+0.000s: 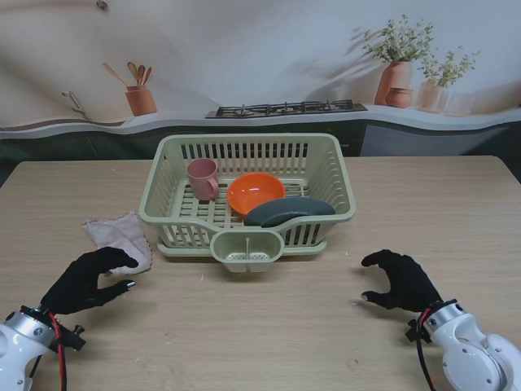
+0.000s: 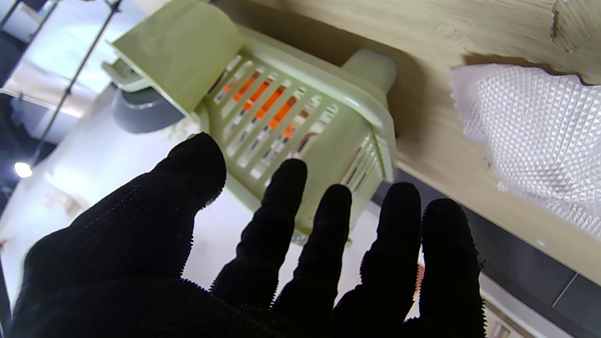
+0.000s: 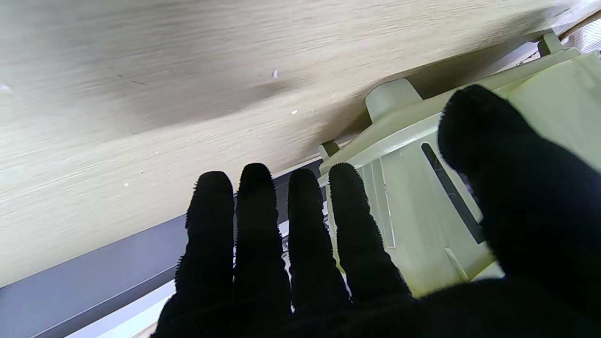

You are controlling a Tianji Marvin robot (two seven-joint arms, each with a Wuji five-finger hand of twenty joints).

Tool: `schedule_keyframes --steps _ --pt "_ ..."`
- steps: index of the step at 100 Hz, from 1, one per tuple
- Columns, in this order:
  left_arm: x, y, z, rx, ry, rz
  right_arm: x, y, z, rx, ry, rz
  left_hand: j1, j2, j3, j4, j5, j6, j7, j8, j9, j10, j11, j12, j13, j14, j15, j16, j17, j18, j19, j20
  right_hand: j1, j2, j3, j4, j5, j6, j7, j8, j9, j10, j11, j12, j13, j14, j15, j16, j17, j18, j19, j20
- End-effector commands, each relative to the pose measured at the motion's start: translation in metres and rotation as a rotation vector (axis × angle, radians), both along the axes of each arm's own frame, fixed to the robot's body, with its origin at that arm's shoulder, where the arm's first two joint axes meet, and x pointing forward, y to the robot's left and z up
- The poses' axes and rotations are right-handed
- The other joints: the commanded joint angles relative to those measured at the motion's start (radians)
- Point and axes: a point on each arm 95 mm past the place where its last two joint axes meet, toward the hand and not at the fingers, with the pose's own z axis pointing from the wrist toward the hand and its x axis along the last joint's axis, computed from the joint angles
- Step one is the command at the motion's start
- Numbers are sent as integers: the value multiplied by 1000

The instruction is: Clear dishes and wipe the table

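Observation:
A pale green dish rack (image 1: 342,175) stands mid-table and holds a pink cup (image 1: 203,177), an orange bowl (image 1: 256,192) and a dark grey plate (image 1: 289,211). A crumpled pinkish cloth (image 1: 120,235) lies to its left. My left hand (image 1: 85,281) hovers just nearer to me than the cloth, open, fingertips close to the cloth's edge. My right hand (image 1: 400,279) is open over bare table, right of the rack. The left wrist view shows the rack (image 2: 281,117), the cloth (image 2: 530,131) and my spread fingers (image 2: 291,211). In the right wrist view, my fingers (image 3: 253,225) frame the rack (image 3: 422,188).
A small cutlery cup (image 1: 247,249) hangs on the rack's near side. A few tiny specks lie on the wood (image 3: 274,73). Behind the table (image 1: 456,212) runs a printed kitchen backdrop with a stove and pots.

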Motion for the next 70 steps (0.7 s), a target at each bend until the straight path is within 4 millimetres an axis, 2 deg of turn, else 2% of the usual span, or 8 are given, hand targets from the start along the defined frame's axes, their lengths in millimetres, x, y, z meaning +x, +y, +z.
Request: schedule_keyframes --steps 1,70 --pt "0 -1 -1 -1 9 -8 -3 3 -3 -2 15 9 -34 -16 40 6 -33 -19 -18 -4 -17 -35 -11 -30 -17 -13 -9 -13 -14 -14 -28 -18 -34 -43 17 12 -38 17 4 7 -38 5 15 5 -34 -17 11 8 -17 -33 14 2" --pt "0 0 -1 6 11 -8 -4 4 -4 -1 27 6 -37 -7 36 5 -27 -22 -13 -1 -11 -38 -13 -31 -14 -13 -12 -10 -22 -17 -42 -30 -34 -21 -4 17 -41 18 -5 1 -40 4 10 1 -35 -19 3 2 -21 -33 8 3"
